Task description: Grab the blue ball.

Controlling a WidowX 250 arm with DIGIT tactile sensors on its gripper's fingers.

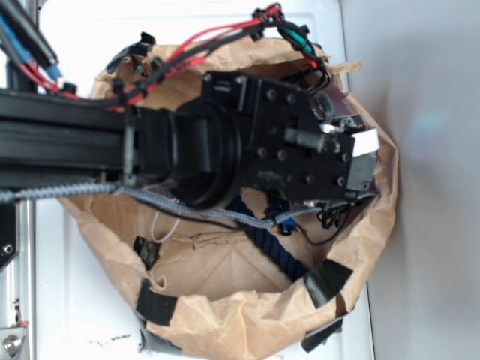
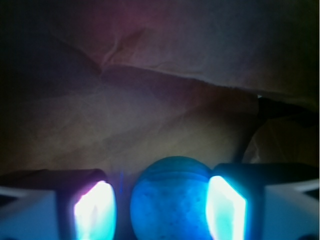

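blue ball point(image 2: 171, 200) between jaws, bottom cut off

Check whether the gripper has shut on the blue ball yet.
Cannot tell. In the wrist view the blue ball sits between both fingers, but contact isn't clear.

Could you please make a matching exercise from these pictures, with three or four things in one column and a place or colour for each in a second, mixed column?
Things:
1. blue ball
2. paper bag
3. dark rope
4. red wires

Descriptions:
A. brown, crumpled, open at the top
B. run over the top of the arm
C. sits between the glowing fingers of the gripper
D. lies inside the bag, partly hidden under the arm

Pairs: 1-C, 2-A, 3-D, 4-B
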